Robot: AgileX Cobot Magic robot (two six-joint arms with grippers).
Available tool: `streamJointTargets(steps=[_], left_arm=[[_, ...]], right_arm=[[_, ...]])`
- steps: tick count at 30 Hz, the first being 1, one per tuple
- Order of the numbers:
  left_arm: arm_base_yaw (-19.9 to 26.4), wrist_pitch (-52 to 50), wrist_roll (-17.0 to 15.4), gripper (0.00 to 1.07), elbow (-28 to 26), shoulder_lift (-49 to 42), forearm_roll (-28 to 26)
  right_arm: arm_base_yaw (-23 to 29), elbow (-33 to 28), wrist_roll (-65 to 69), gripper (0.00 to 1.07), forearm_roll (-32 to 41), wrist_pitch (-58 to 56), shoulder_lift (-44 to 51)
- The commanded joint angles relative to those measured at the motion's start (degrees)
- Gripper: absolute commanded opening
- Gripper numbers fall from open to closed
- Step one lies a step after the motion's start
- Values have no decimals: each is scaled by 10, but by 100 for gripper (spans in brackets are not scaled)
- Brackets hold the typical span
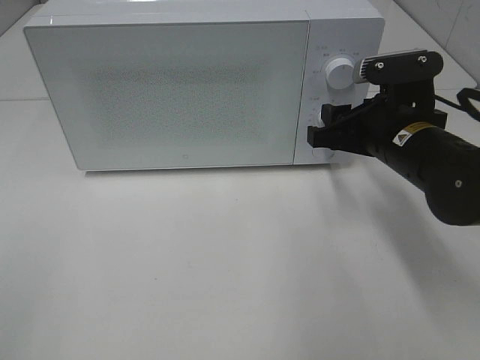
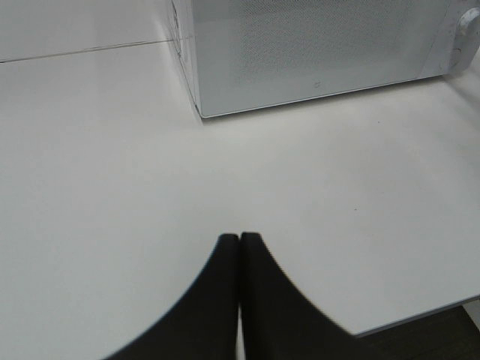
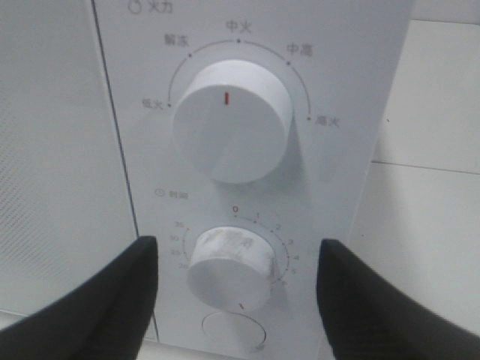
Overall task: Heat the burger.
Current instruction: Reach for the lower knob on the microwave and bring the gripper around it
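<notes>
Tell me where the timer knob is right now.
In the right wrist view, the timer knob sits low on the microwave's right-hand control panel, below the power knob, between the right gripper's open fingers.

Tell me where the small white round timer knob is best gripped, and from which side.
Grip the small white round timer knob on its curved side wall, coming straight from the front: it protrudes from the panel of the white microwave, and the open right end effector straddles it.

High camera looks down on microwave (image 1: 172, 82) front, middle distance. Left wrist camera low over table (image 2: 112, 150), facing microwave corner. Right wrist camera close on upper dial (image 3: 232, 120), shared with high view.
</notes>
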State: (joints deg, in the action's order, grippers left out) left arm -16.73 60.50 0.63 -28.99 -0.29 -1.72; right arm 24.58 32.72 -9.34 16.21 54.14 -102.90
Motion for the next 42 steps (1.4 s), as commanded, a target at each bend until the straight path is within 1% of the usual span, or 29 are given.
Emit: streamJointTargets(steps=[1, 2, 6, 15, 42], left_arm=[[2, -9, -1, 0, 1, -10, 2], [2, -9, -1, 0, 1, -10, 2], [2, -9, -1, 0, 1, -10, 2], [2, -9, -1, 0, 1, -10, 2], [2, -9, -1, 0, 1, -10, 2]], right_arm=[[2, 5, -7, 59, 1, 44, -21], [2, 5, -7, 59, 1, 62, -34], [2, 6, -7, 59, -1, 77, -54], [2, 30, -6, 59, -1, 69, -87], [2, 32, -26, 59, 1, 52, -86]])
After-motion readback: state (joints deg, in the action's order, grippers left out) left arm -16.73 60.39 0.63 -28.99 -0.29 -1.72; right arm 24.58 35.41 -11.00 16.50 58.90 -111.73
